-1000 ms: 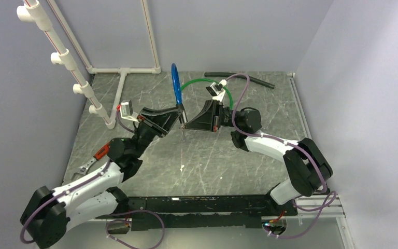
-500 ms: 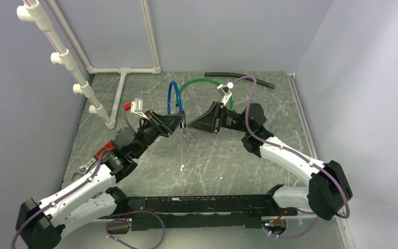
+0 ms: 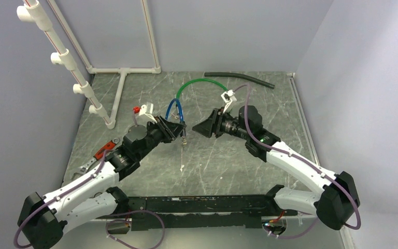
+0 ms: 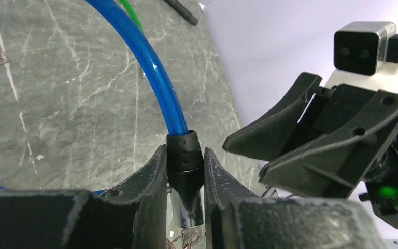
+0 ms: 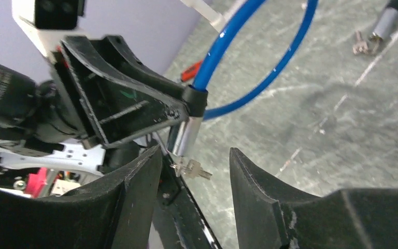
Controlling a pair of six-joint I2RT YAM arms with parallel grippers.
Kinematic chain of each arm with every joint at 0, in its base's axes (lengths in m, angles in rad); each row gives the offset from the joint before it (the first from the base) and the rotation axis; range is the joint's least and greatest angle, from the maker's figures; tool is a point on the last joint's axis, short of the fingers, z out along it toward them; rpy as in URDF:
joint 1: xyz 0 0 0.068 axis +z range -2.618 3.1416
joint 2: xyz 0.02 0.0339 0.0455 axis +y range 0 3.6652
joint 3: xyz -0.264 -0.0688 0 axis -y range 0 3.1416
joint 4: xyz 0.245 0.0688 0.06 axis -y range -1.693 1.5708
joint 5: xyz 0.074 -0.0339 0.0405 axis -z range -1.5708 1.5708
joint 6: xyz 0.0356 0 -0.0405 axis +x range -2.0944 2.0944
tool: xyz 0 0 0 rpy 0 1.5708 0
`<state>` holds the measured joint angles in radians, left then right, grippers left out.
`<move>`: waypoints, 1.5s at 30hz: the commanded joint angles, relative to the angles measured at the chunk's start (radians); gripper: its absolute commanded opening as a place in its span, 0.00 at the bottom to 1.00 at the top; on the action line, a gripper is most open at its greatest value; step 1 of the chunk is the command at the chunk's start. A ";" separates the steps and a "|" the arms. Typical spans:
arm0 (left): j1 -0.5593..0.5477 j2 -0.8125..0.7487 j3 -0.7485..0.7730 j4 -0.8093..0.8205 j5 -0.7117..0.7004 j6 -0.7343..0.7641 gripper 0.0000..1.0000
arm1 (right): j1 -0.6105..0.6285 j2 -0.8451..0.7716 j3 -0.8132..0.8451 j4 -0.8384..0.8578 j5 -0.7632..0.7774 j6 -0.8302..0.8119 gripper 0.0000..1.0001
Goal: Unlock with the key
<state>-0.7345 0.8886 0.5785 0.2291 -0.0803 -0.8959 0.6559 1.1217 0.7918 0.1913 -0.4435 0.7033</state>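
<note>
Left wrist view: blue cable lock (image 4: pixel 153 72) held up above counter (image 3: pixel 212 161), its black collar (image 4: pixel 185 161) pinched tight in left claw (image 4: pixel 184 153). Silver cylinder (image 5: pixel 187 134) pokes out below collar. Key (image 5: pixel 194 169) at cylinder's lower end; seated in keyhole or only hanging, cannot tell. Right claw (image 5: pixel 194 153) faces it, jaws apart, holding nothing, key just ahead of its tips, not touching. Top view: both claws nose to nose mid-counter. Green cable (image 3: pixel 202 81) and black hose (image 3: pixel 238 78) lie behind; white pipe frame (image 3: pixel 119 70) at rear left.
</note>
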 commanded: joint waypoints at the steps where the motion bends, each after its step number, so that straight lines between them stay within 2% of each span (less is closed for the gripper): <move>1: -0.003 0.014 0.044 0.065 -0.035 -0.014 0.00 | 0.053 0.006 -0.022 -0.060 0.112 -0.062 0.53; 7: -0.002 0.034 0.033 0.112 -0.045 -0.035 0.00 | 0.151 0.025 -0.040 0.032 0.095 -0.064 0.53; 11: -0.004 0.040 0.043 0.117 -0.047 -0.038 0.00 | 0.188 0.085 -0.015 0.031 0.118 -0.059 0.49; 13: -0.004 0.039 0.041 0.121 -0.046 -0.038 0.00 | 0.192 0.109 -0.021 0.062 0.110 -0.043 0.41; 15: -0.004 0.034 0.034 0.123 -0.044 -0.041 0.00 | 0.195 0.128 -0.021 0.085 0.099 -0.034 0.37; 34: -0.003 0.006 0.008 0.151 -0.026 -0.046 0.00 | 0.198 0.108 -0.008 0.139 0.130 -0.034 0.35; 37: -0.005 0.004 0.004 0.165 -0.017 -0.044 0.00 | 0.198 0.121 -0.002 0.150 0.124 -0.030 0.28; 42: -0.004 0.000 -0.008 0.183 -0.011 -0.048 0.00 | 0.198 0.146 -0.001 0.166 0.122 -0.025 0.11; 45: -0.004 -0.003 -0.011 0.188 -0.007 -0.047 0.00 | 0.198 0.140 -0.006 0.181 0.121 -0.024 0.07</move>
<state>-0.7345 0.9199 0.5629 0.3023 -0.1093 -0.9379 0.8566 1.2636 0.7563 0.3004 -0.3340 0.6811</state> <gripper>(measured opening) 0.260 0.101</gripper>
